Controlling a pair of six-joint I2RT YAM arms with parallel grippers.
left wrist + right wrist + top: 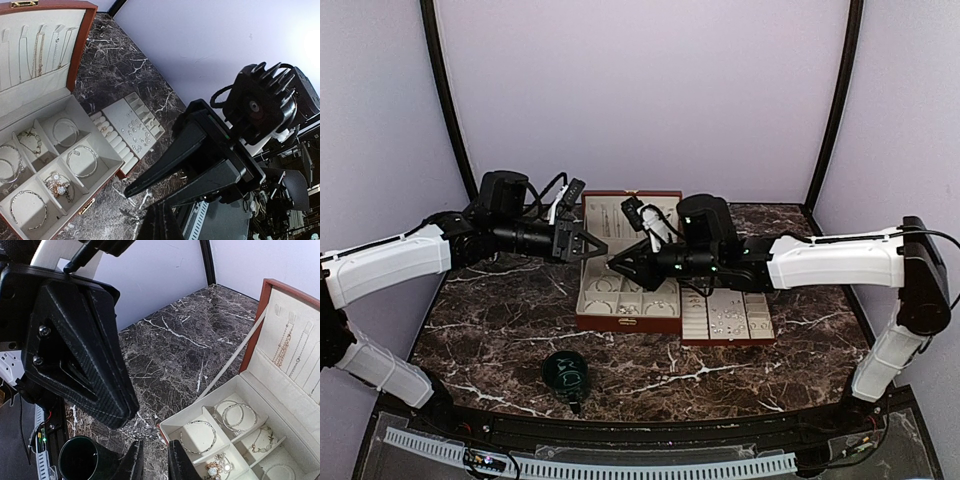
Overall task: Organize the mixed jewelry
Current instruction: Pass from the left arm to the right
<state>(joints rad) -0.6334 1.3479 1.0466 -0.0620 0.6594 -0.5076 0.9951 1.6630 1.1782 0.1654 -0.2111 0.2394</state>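
As mixed jewelry (728,320) dots the tray (761,316), orientations are unreadable.

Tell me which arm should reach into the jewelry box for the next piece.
Probably the right: the right gripper hangs over the open jewelry box, jaws slightly apart. The left gripper is shut, back near the lid.

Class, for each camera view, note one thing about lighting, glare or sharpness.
Top view: even, soft light; the marble table is sharp, but jewelry is too small to resolve. Left wrist view: glare whitens the wall at the right edge; bracelets look crisp. Right wrist view: the cup is in shadow.
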